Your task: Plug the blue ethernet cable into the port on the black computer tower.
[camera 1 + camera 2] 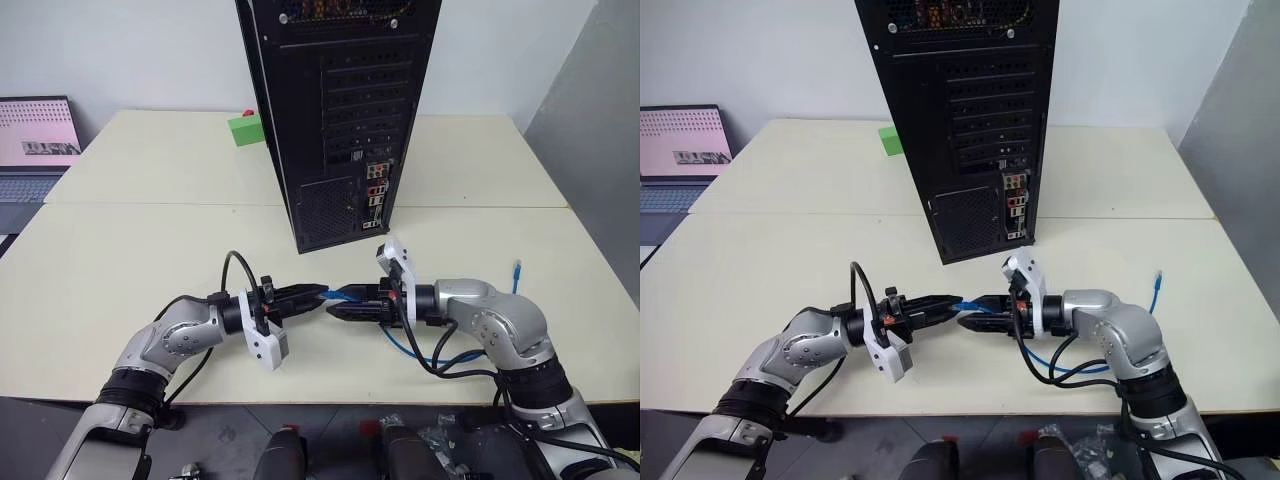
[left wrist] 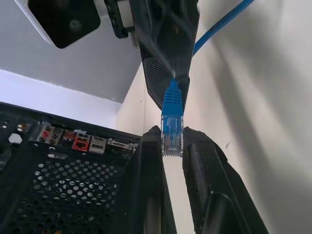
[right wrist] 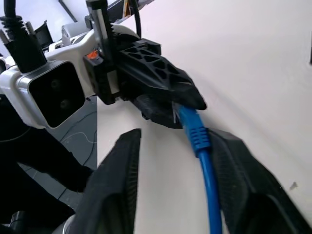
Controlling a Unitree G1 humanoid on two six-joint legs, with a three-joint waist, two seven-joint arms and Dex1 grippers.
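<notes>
The two robot arms meet in the lower middle of the frame, just above the pale table (image 1: 120, 230). The left gripper (image 1: 318, 295) points toward the right one, and its fingers are pinched tight on the clear plug at one end of the blue ethernet cable (image 2: 172, 119). In the left wrist view the plug sits right between the two black fingertips (image 2: 200, 146). The right gripper (image 1: 335, 312) points back at the left one, tip to tip. Its fingers (image 3: 122, 161) stand apart on each side of the blue cord, a little way behind the plug; one finger is close against the cord, and I cannot tell if it is squeezing it. The rest of the cable loops on the table under the right arm, and its other end (image 1: 517, 268) lies at the right side of the frame. The black computer tower (image 1: 340, 110) stands upright at the top middle, just behind the grippers, with its back panel facing them. The port (image 1: 376, 199) is low on that panel, among the small coloured connectors. The plug is well apart from it. A green block (image 1: 244, 129) sits beside the tower, and a laptop (image 1: 35, 140) is at the upper left.
</notes>
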